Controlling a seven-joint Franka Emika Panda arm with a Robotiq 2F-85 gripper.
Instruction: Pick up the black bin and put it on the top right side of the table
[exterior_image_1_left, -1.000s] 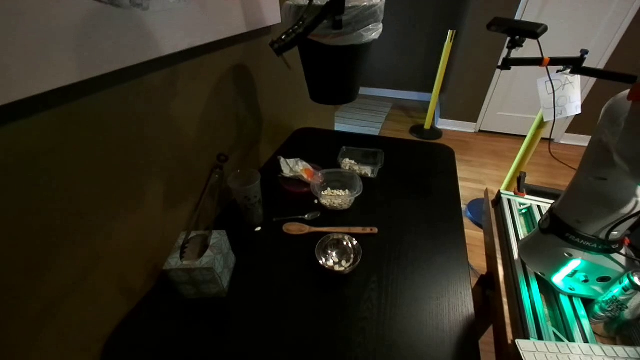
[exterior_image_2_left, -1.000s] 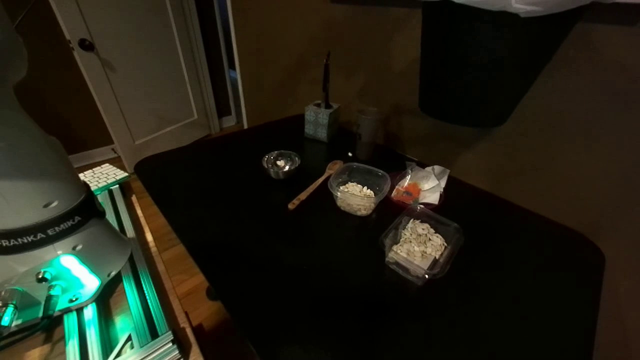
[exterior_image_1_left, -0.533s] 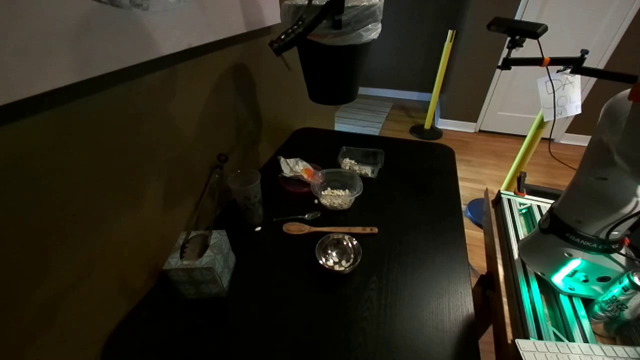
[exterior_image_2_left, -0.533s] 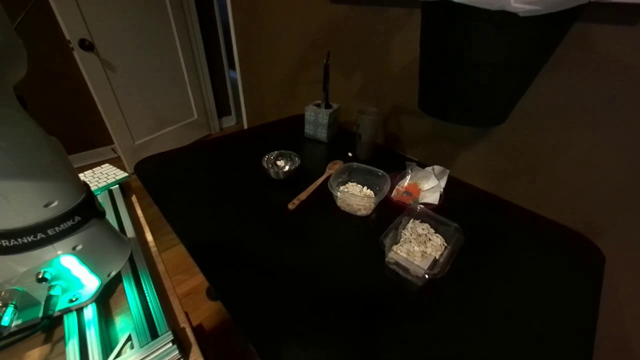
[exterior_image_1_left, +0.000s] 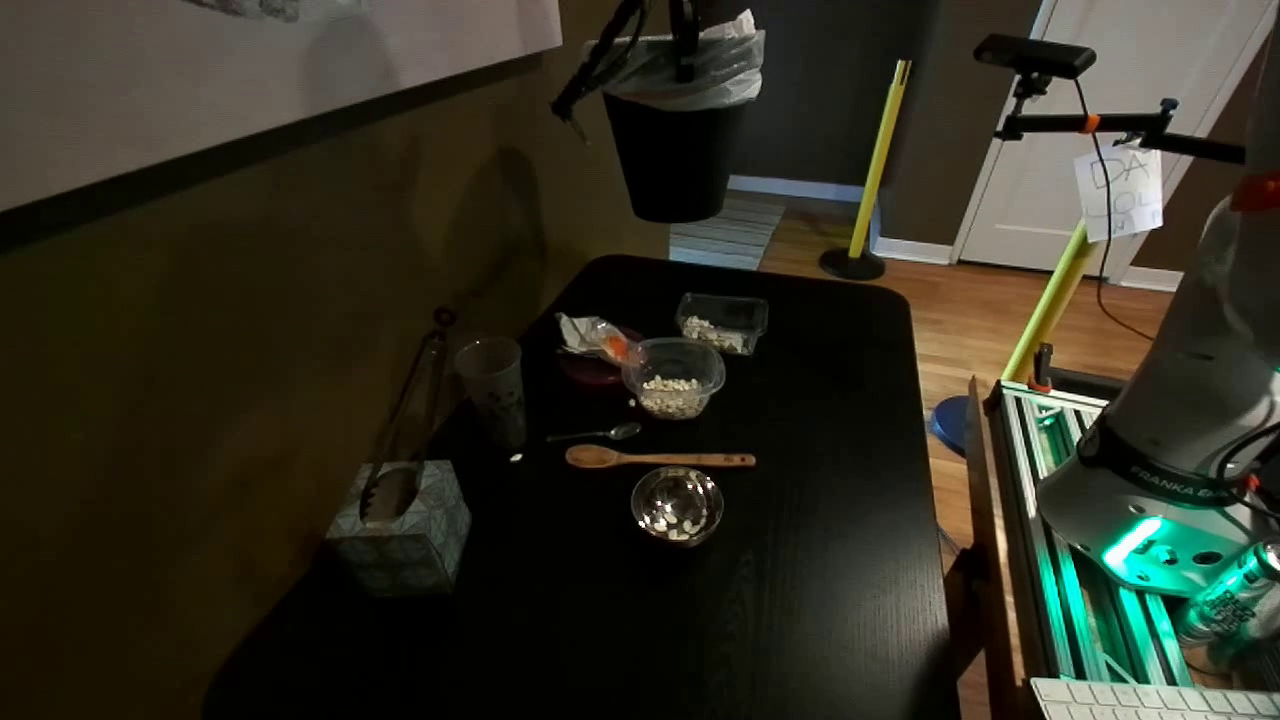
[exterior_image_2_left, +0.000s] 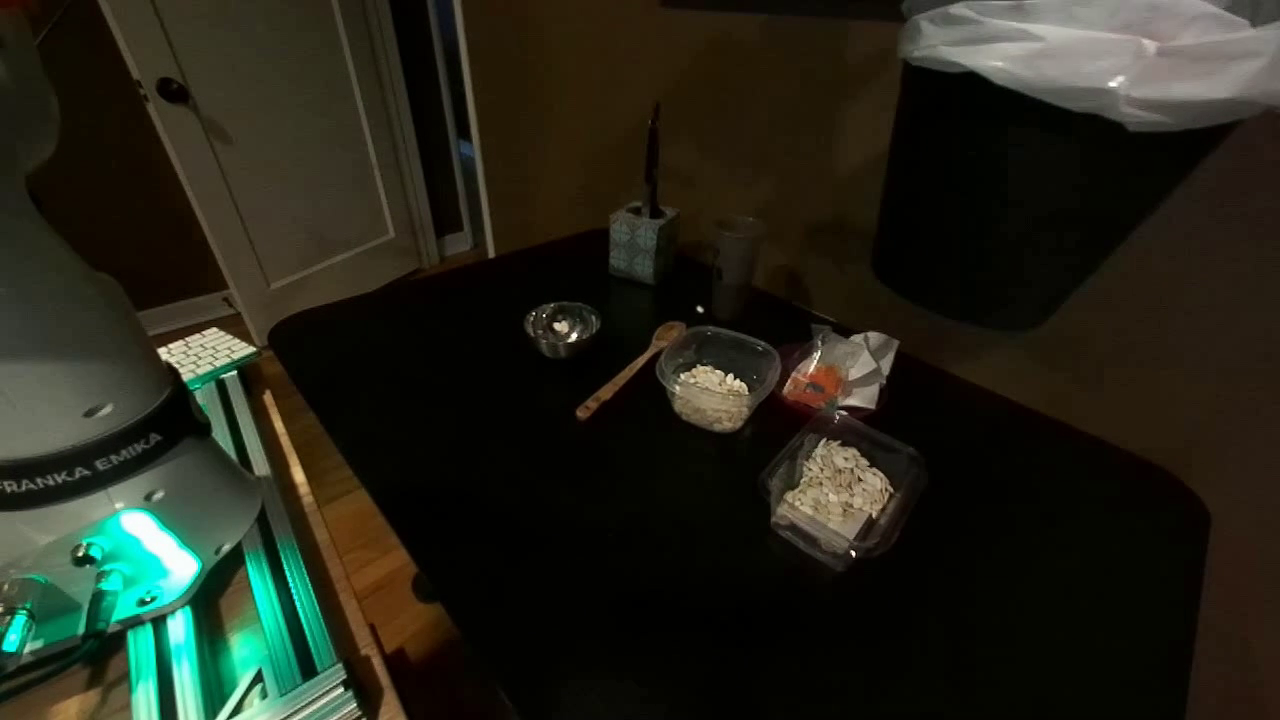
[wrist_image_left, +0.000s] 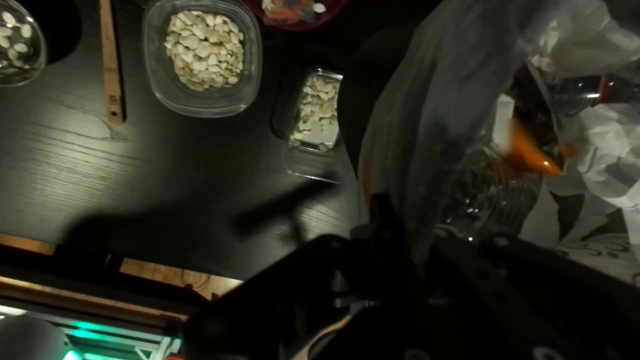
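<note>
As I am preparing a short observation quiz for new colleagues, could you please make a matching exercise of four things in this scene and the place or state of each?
Things
1. Black bin
2. Wooden spoon
3. Tongs
4. Small round bowl

Places and states
A. Rising from the top of the tissue box
B. Holding a few pale seeds
C. In the air, gripped by the claw
D. Lying flat on the table

Pairs: 1-C, 2-D, 3-A, 4-B
</note>
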